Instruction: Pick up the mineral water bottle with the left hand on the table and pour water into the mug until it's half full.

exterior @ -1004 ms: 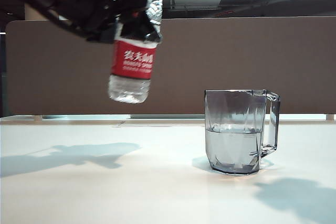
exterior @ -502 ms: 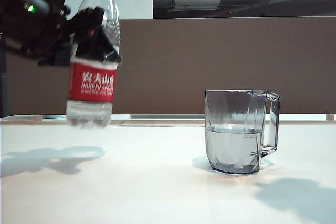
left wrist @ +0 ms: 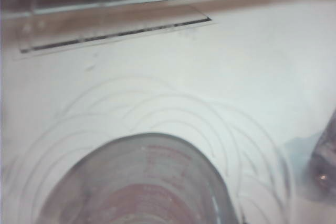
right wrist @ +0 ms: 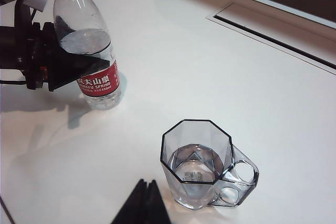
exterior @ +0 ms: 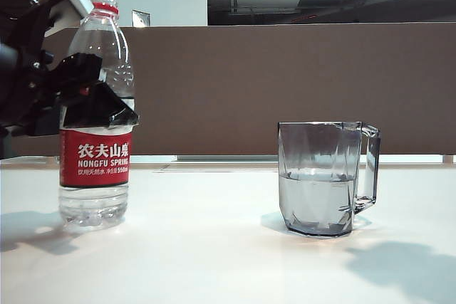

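Left tool (exterior: 96, 101): matt black plastic with a dull grey-silver plate, closed around the mineral water bottle (exterior: 95, 115). Bottle: clear, glossy, ribbed plastic; label a smooth printed film. Mug (exterior: 326, 178), well apart from that tool: transparent smoky-grey, faceted, glossy. Worktop (exterior: 214, 247): white, smooth, faint sheen. Right tool (right wrist: 142, 203): matt black fingertips pressed together.

Exterior view low, level across the tabletop (exterior: 228, 247), right wrist view high, looking down, both sharing bottle (exterior: 95, 115) and mug (right wrist: 199, 163), left wrist view pressed close behind the bottle
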Action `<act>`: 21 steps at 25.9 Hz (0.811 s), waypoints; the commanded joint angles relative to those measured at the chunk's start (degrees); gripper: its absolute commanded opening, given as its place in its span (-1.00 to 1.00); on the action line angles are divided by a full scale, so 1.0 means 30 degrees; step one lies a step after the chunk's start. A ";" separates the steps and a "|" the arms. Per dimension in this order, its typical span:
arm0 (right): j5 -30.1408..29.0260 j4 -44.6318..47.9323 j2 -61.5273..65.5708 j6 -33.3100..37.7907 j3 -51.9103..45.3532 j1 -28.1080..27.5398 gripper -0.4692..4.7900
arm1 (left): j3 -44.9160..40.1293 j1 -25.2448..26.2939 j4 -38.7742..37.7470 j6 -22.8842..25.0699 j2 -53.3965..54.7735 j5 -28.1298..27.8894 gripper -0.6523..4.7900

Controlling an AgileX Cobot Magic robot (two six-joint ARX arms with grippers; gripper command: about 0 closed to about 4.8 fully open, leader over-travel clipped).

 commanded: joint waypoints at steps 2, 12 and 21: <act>-0.0058 0.0262 0.0000 -0.0066 0.0182 0.0007 -0.85 | 0.0044 0.0102 0.0925 0.0080 -0.0102 0.0080 0.19; -0.0051 0.0270 0.0000 -0.0066 0.0182 0.0007 -0.85 | 0.0058 0.0102 0.3169 0.0080 -0.0102 0.0080 0.19; -0.0051 0.0262 0.0000 -0.0066 0.0182 0.0007 -0.85 | 0.0051 0.0102 0.2718 0.0095 0.0357 0.0080 0.19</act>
